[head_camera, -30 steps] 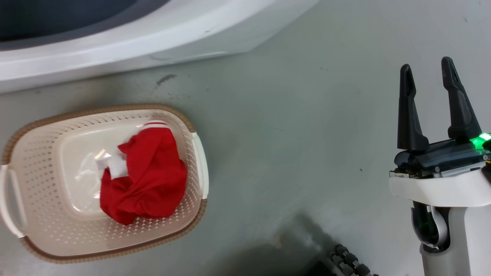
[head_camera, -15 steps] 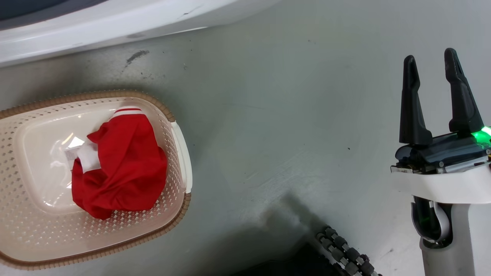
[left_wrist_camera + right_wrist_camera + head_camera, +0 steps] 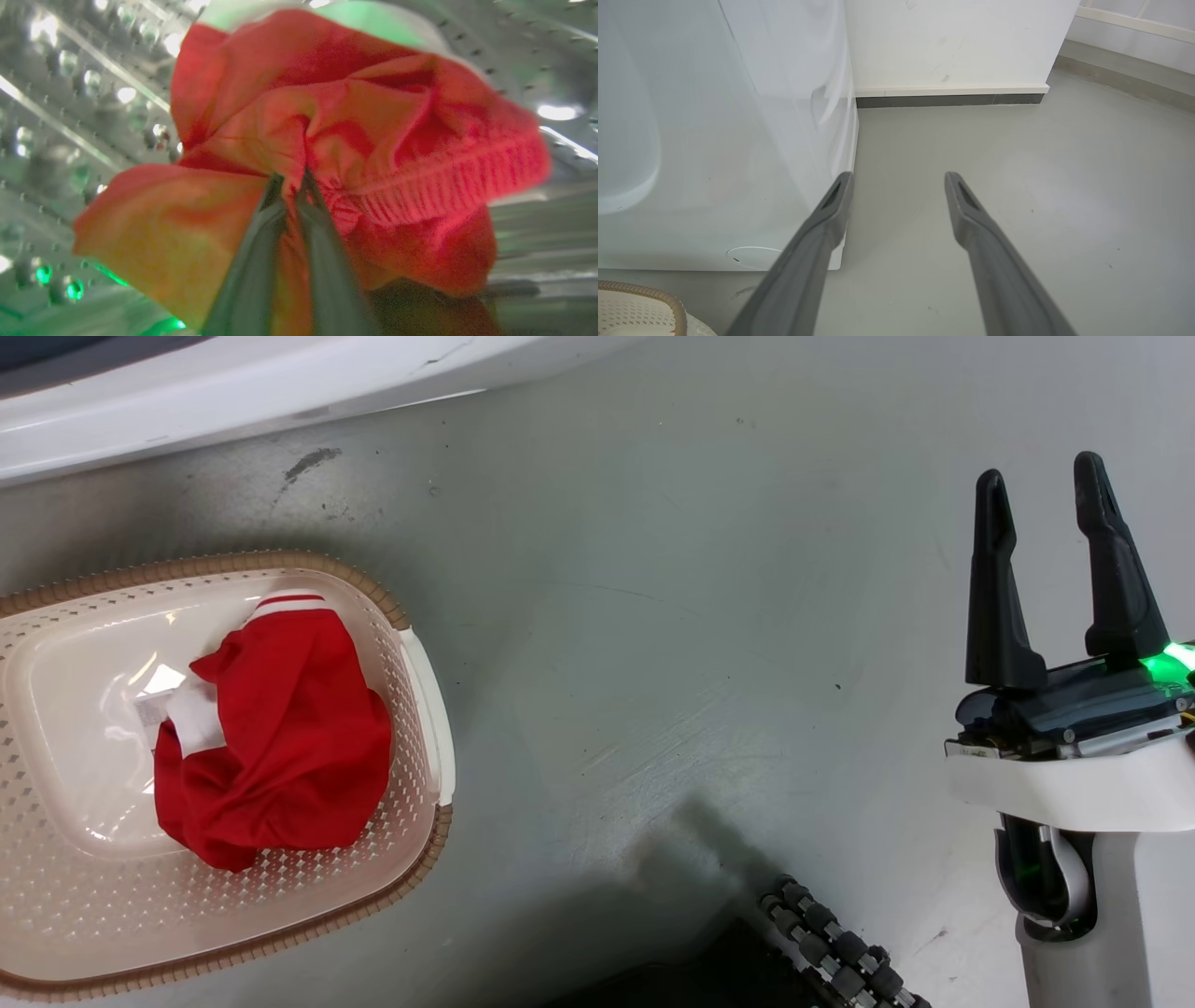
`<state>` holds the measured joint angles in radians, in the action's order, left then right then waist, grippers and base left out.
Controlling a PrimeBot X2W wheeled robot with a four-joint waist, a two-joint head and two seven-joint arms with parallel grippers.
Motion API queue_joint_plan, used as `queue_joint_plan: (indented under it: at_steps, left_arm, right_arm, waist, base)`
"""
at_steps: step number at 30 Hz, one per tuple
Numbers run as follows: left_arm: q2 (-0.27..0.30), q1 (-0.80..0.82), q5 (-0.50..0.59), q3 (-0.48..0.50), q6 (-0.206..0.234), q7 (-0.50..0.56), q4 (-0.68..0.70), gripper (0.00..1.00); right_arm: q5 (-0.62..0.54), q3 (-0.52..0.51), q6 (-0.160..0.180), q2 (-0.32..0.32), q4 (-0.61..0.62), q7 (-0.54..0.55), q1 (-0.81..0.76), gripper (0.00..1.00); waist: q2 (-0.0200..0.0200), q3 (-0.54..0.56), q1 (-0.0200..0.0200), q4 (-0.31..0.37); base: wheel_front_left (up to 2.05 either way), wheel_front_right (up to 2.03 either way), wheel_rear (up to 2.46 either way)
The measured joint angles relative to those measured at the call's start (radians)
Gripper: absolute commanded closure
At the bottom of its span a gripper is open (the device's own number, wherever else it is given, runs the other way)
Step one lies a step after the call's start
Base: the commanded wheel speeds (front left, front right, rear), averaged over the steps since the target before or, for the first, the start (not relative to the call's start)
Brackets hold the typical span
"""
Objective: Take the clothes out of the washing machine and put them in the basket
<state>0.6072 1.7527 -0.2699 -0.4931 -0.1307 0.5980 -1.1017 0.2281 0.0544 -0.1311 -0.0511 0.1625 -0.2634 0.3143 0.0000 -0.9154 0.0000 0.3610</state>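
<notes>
Open grey floor (image 3: 672, 616) between basket (image 3: 233, 562) and right gripper (image 3: 1038, 471), fingers spread. Red garment (image 3: 280, 737) fills basket's right half; left half bare. Washing machine (image 3: 187, 392) front walls far side. In drum (image 3: 70, 93), second red garment (image 3: 373, 116) pinched in left gripper (image 3: 292, 179), blocking ahead.

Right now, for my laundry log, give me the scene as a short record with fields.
basket: holds one red garment with white trim
left claw: shut on a second red garment inside the drum
right claw: open, empty, over the floor
task: unfinished
</notes>
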Motion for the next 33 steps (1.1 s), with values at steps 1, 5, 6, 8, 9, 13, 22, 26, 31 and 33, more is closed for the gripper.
queue_joint_plan:
  at_steps: [1,5,6,8,9,13,22,26,31,33]
  left_arm:
    - [0.002,0.002,0.000,-0.006,0.000,-0.012,0.000,1.00]
    - [0.010,0.010,0.000,-0.018,0.000,-0.073,-0.012,1.00]
    - [0.010,0.010,0.000,-0.021,0.000,-0.093,-0.017,1.00]
    - [0.008,0.001,-0.003,-0.028,0.000,-0.130,-0.028,1.00]
    - [0.003,-0.006,-0.013,-0.029,0.000,-0.151,-0.031,1.00]
    - [-0.030,-0.034,-0.037,-0.042,0.000,-0.244,-0.039,1.00]
    - [-0.125,-0.189,-0.117,-0.068,0.000,-0.484,-0.052,1.00]
    - [-0.172,-0.279,-0.149,-0.082,0.000,-0.575,-0.054,1.00]
    - [-0.223,-0.399,-0.186,-0.095,0.000,-0.691,-0.041,1.00]
    - [-0.241,-0.446,-0.204,-0.092,0.000,-0.737,-0.034,1.00]
  right_arm:
    - [0.000,0.001,0.000,0.000,0.000,0.000,0.000,0.00]
    - [0.000,0.007,0.000,0.000,-0.003,0.000,0.005,0.00]
    - [0.000,0.007,0.000,0.000,-0.003,0.000,0.005,0.00]
    - [-0.006,0.005,0.000,0.000,-0.006,0.000,0.005,0.00]
    - [-0.010,0.004,0.000,0.000,-0.007,0.000,0.005,0.00]
    - [-0.028,-0.006,0.000,0.000,-0.014,0.000,0.004,0.00]
    - [-0.091,-0.025,0.000,0.001,-0.031,0.000,-0.025,0.00]
    - [-0.115,-0.031,0.000,0.001,-0.040,0.000,-0.051,0.00]
    - [-0.143,-0.030,0.000,0.001,-0.049,0.000,-0.090,0.00]
    - [-0.150,-0.029,0.000,0.001,-0.055,0.000,-0.101,0.00]
  waist:
    - [0.0000,0.001,0.0000,0.000]
    - [0.0000,0.011,0.0000,-0.003]
    - [0.0000,0.015,0.0001,-0.004]
    - [0.0000,0.028,0.0001,-0.008]
    - [0.0000,0.036,0.0000,-0.011]
    - [0.0000,0.076,0.0001,-0.027]
    - [0.0000,0.204,0.0001,-0.091]
    - [0.0000,0.271,0.0000,-0.124]
    - [0.0000,0.354,0.0000,-0.164]
    - [0.0000,0.387,0.0000,-0.178]
  base:
    - [0.00,0.00,0.00]
    - [0.00,0.00,0.00]
    - [0.00,0.00,0.00]
    - [0.00,0.00,0.00]
    - [0.00,0.00,0.00]
    - [0.00,0.00,0.00]
    - [0.00,0.00,0.00]
    - [0.00,0.00,0.00]
    - [0.00,0.00,0.00]
    - [0.00,0.00,0.00]
